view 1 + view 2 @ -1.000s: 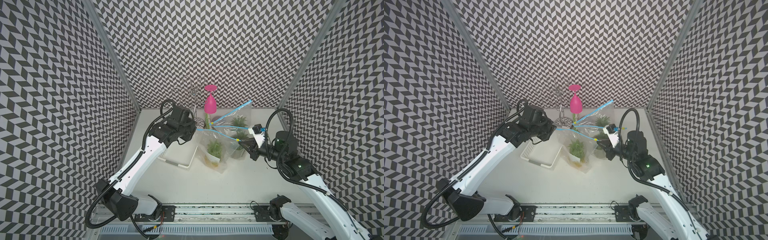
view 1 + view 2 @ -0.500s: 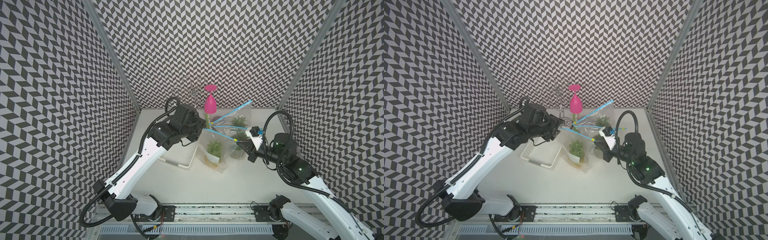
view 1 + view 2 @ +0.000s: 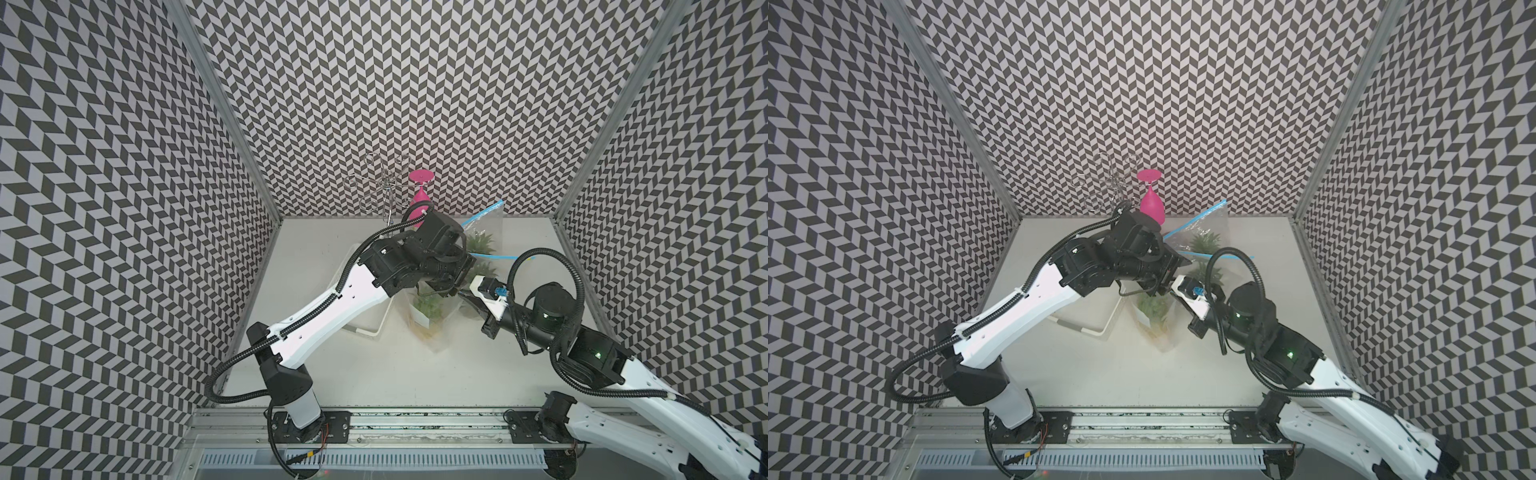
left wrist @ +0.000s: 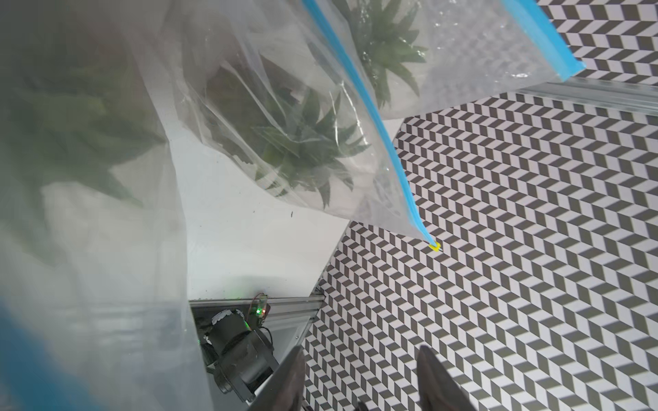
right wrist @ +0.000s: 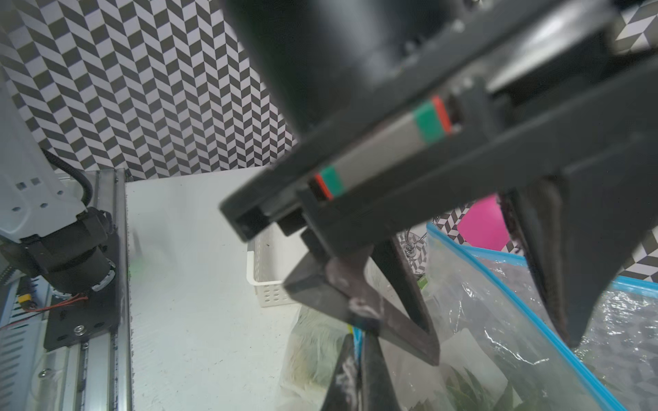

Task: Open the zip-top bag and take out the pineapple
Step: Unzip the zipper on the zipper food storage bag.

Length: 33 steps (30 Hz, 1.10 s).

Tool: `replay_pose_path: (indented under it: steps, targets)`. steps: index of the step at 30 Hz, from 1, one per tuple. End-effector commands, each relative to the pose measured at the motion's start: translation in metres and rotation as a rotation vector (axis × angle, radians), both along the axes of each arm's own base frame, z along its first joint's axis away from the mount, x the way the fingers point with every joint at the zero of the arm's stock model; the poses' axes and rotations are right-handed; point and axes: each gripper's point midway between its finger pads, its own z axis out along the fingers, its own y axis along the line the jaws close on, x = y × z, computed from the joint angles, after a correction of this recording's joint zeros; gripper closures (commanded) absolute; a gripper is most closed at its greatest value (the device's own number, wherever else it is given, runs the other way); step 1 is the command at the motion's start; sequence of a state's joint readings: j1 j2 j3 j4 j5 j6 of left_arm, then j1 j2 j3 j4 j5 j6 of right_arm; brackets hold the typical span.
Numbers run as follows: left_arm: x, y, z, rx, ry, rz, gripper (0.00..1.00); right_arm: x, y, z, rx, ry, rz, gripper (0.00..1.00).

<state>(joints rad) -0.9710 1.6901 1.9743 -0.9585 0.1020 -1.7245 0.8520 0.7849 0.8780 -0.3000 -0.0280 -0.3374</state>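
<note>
the left arm [image 3: 332, 303] crosses the centre of both top views and its wrist now covers the bags, further right than 1 second ago, when it sits over the white basket [image 3: 1096, 316]. the table [image 3: 374, 382] is bare across the lower half of the frame, so there is room to draw things toward the front rail. the patterned walls close in at the top, left and right, and 2 more bags [image 3: 488, 226], a pink glass [image 3: 420, 195] and a wire rack [image 3: 384, 187] crowd the upper centre. the zip-top bag [image 3: 434, 332] stands just right of the basket at centre, with the pineapple [image 3: 428, 305] inside it, crown up. the right gripper [image 5: 359, 356] is pressed together on the bag's blue zip strip, as before. the left gripper [image 4: 361, 373] changes most: its fingers [image 4: 290, 380], shut 1 second ago, are now spread and hold nothing. i judge that it has let go of the rim and is lining up over the mouth, so the bag hangs from 1 pinch and may sag. whether the mouth is fully open i cannot tell.
</note>
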Motion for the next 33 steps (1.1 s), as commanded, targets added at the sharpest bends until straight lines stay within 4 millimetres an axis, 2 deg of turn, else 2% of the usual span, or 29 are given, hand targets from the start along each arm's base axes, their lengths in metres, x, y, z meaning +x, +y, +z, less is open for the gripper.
replay_pose_path:
  steps: [1,4,7,13,19,23,33]
  targets:
    - [-0.012,0.023,0.015,0.023,0.024,0.04,0.49,0.01,-0.008,0.037,0.086,-0.134,-0.089,1.0]
    - [-0.011,0.042,0.022,0.057,0.0,0.091,0.48,0.01,-0.009,0.033,0.076,-0.129,-0.102,1.0]
    - [-0.013,0.048,0.028,0.049,-0.006,0.108,0.48,0.009,-0.011,0.03,0.076,-0.129,-0.108,1.0]
    - [-0.027,0.033,0.01,0.075,0.041,0.033,0.47,0.01,-0.009,0.032,0.081,-0.136,-0.106,1.0]
    - [-0.025,0.024,-0.001,0.077,0.054,0.029,0.48,0.009,-0.006,0.033,0.083,-0.134,-0.094,1.0]
    - [-0.025,0.022,-0.011,0.097,0.071,0.021,0.55,0.008,-0.007,0.034,0.087,-0.137,-0.094,1.0]
    - [-0.022,0.026,-0.019,0.115,0.074,0.044,0.87,0.005,-0.007,0.036,0.093,-0.139,-0.094,1.0]
